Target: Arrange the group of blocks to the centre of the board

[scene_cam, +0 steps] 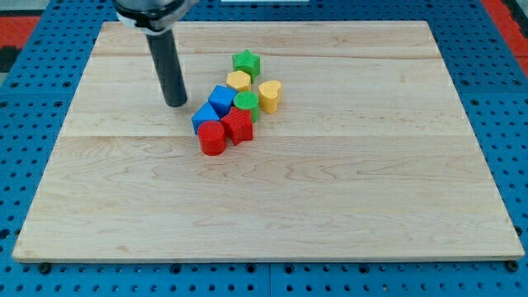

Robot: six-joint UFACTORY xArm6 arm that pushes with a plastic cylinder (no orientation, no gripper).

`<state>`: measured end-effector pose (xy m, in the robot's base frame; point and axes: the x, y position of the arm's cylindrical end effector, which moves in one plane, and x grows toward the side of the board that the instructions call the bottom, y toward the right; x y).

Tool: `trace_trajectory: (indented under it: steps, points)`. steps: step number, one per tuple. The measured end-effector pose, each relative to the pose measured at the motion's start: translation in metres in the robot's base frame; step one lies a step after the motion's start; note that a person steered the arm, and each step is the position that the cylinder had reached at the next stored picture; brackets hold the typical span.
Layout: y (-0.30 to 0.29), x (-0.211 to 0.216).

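Observation:
The blocks sit in a tight group above and left of the board's middle. A green star (246,62) is at the top, a little apart. Below it are a yellow hexagon (238,81), a yellow heart (270,95) and a green round block (246,102). A blue cube (221,100) touches a second blue block (204,117). A red star-like block (238,126) and a red cylinder (212,138) lie at the bottom. My tip (176,103) rests on the board just left of the blue blocks, not touching them.
The wooden board (330,190) lies on a blue pegboard table (511,124). The rod (166,58) rises toward the view's top left.

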<state>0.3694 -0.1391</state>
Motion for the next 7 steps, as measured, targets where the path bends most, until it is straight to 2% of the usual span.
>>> trace_trajectory:
  steps: [1, 4, 6, 7]
  points:
    - [0.019, -0.044]
    - [0.019, -0.088]
    - [0.055, -0.104]
    - [0.098, -0.116]
